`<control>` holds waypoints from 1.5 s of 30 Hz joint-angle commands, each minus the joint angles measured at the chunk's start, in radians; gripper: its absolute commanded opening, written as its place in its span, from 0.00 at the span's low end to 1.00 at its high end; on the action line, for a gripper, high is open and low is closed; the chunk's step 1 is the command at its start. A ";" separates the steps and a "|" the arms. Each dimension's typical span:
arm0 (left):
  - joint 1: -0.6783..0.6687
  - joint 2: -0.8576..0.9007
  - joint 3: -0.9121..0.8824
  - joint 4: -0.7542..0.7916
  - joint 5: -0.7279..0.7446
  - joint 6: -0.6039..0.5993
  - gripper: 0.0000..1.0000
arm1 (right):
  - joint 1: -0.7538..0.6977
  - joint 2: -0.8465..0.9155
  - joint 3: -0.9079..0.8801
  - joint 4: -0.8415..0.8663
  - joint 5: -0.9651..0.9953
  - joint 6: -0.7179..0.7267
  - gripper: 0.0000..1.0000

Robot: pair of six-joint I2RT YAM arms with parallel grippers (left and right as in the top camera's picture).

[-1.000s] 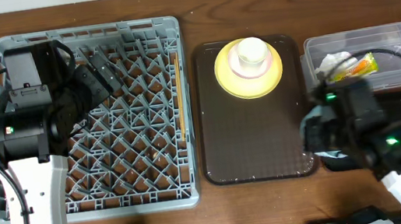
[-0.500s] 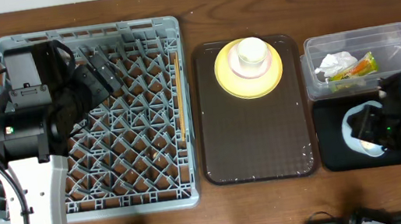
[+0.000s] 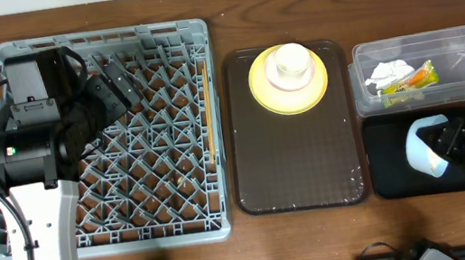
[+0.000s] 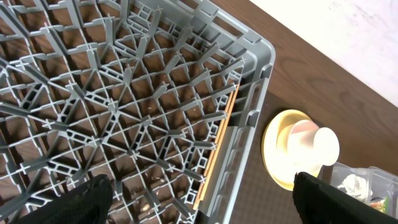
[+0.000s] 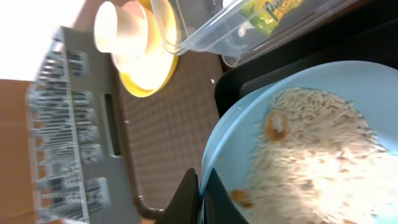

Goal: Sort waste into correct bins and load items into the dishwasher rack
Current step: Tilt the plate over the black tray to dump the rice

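Note:
My right gripper (image 5: 200, 190) is shut on the rim of the light blue bowl (image 5: 249, 149), which holds pale rice crumbs (image 5: 317, 137). Overhead, the bowl (image 3: 421, 149) stands tipped on edge over the black tray (image 3: 393, 167). The clear tub (image 3: 462, 79) holds the white tissue (image 3: 388, 72) and the green-and-orange wrapper (image 3: 417, 78). A cream cup (image 3: 290, 63) sits on the yellow plate (image 3: 290, 85). Chopsticks (image 3: 206, 97) lie along the right side of the grey rack (image 3: 119, 164). My left gripper (image 4: 205, 205) hangs open above the rack, holding nothing.
The plate and cup rest at the far end of a brown serving tray (image 3: 296, 157) between the rack and the bins. The tub's corner (image 5: 249, 31) is close above the bowl in the right wrist view. The left arm (image 3: 30, 149) covers the rack's left side.
The right arm has swung to the right over the black tray, and the bowl it grips now shows tipped on edge. The left arm has not moved.

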State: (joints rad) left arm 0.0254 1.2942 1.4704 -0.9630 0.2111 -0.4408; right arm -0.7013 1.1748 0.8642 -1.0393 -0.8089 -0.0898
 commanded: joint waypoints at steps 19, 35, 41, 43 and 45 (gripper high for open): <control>0.004 0.004 0.006 -0.002 0.006 0.010 0.94 | -0.203 0.113 -0.198 0.151 -0.294 -0.110 0.01; 0.004 0.004 0.006 -0.002 0.006 0.010 0.94 | -0.222 0.115 -0.232 0.172 -0.396 -0.111 0.01; 0.004 0.004 0.006 -0.002 0.006 0.010 0.94 | -0.222 0.115 -0.234 0.171 -0.396 -0.118 0.01; 0.004 0.004 0.006 -0.002 0.006 0.010 0.94 | -0.222 0.115 -0.236 0.172 -0.396 -0.118 0.01; 0.004 0.004 0.006 -0.002 0.006 0.010 0.94 | -0.222 0.115 -0.240 0.172 -0.396 -0.118 0.01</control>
State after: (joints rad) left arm 0.0254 1.2942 1.4704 -0.9630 0.2111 -0.4408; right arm -0.9161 1.2877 0.6369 -0.8696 -1.1530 -0.1890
